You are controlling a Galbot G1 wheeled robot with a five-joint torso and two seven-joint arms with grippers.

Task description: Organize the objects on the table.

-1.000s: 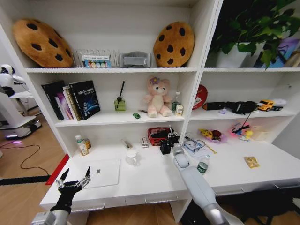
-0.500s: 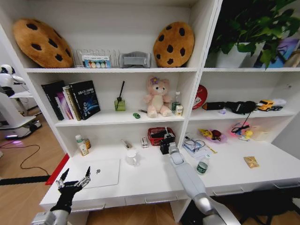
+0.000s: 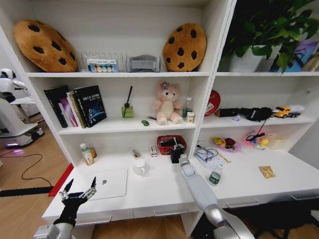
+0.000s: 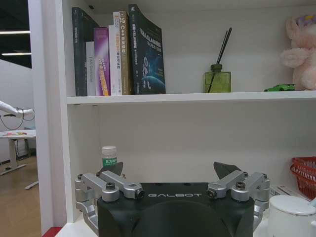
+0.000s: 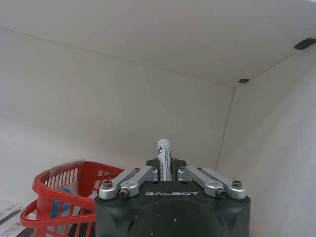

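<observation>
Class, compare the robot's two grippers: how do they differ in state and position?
The left gripper has its jaws spread wide and empty; the right gripper is shut on a white pen-like stick. Left hovers at the desk's front near the laptop; right reaches back by the red basket. Both are black Galbot grippers.

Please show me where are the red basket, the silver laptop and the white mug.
red basket (image 3: 168, 144), head view, on its mesh front wall.
silver laptop (image 3: 110, 183), head view, on its closed lid.
white mug (image 3: 140, 167), head view, on its side wall.
</observation>
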